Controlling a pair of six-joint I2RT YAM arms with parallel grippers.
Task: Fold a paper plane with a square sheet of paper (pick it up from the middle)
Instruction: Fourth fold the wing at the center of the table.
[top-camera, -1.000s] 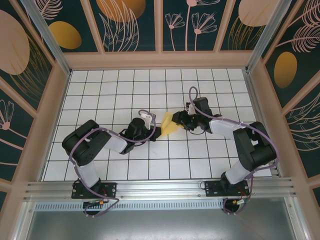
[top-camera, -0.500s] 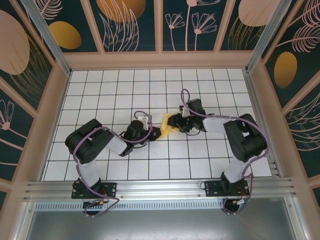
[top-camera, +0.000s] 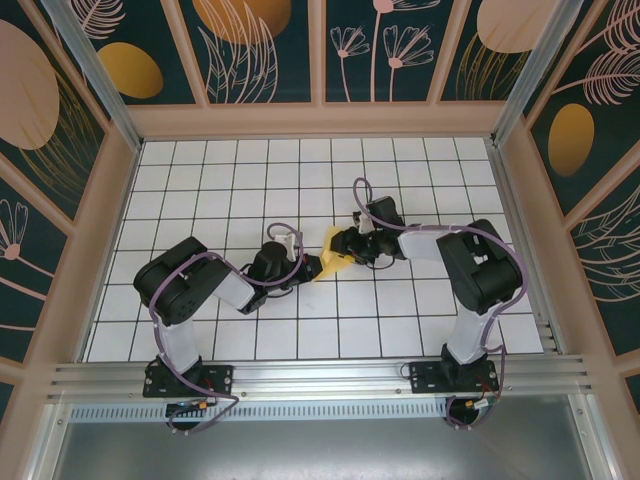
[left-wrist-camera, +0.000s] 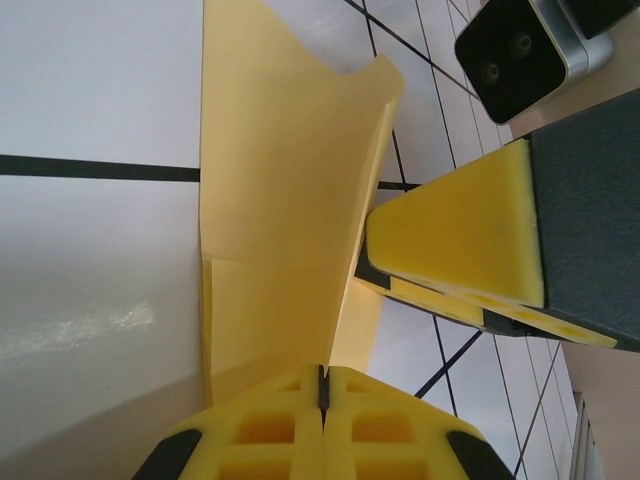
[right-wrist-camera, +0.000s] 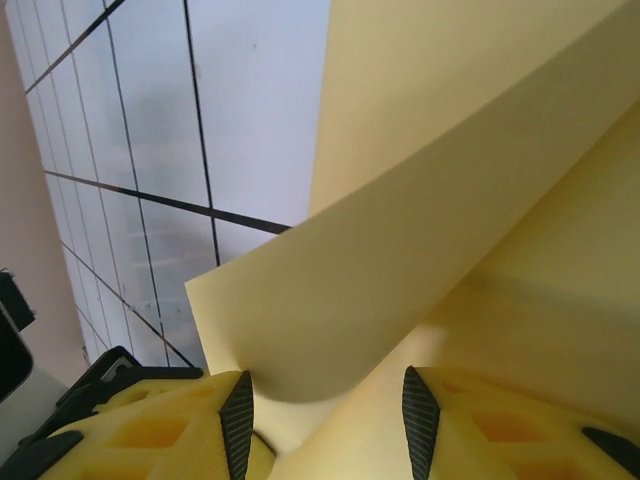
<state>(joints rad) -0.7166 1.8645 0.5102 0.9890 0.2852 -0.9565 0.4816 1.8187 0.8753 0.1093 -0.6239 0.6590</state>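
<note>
Pinching from the left, the left tool (left-wrist-camera: 322, 392) has its jaws pressed flat together on the near edge of the sheet of paper (left-wrist-camera: 280, 190), so it holds the sheet by a thin strip only. The pale-yellow sheet sits in the middle of the white gridded desk (top-camera: 200, 180), between the two arms. It is partly creased: one layer lies flat on the tiles while a flap stands up and curls over toward the right. On that side the right tool (right-wrist-camera: 328, 425) has its jaws partway apart, with the raised flap passing between its fingers (right-wrist-camera: 237, 425). As far as the wrist view shows, they straddle the paper rather than clamp it. The main risk seems to be the narrow hold on the left: if the right tool pushes or drags the flap sideways, the sheet could slide out of that pinch or pivot around it, and the fold would land crooked. If both tools clamp and then draw apart, thin paper like this would likely tear along the crease. The flap may also spring back open if it is not pressed down firmly.
</note>
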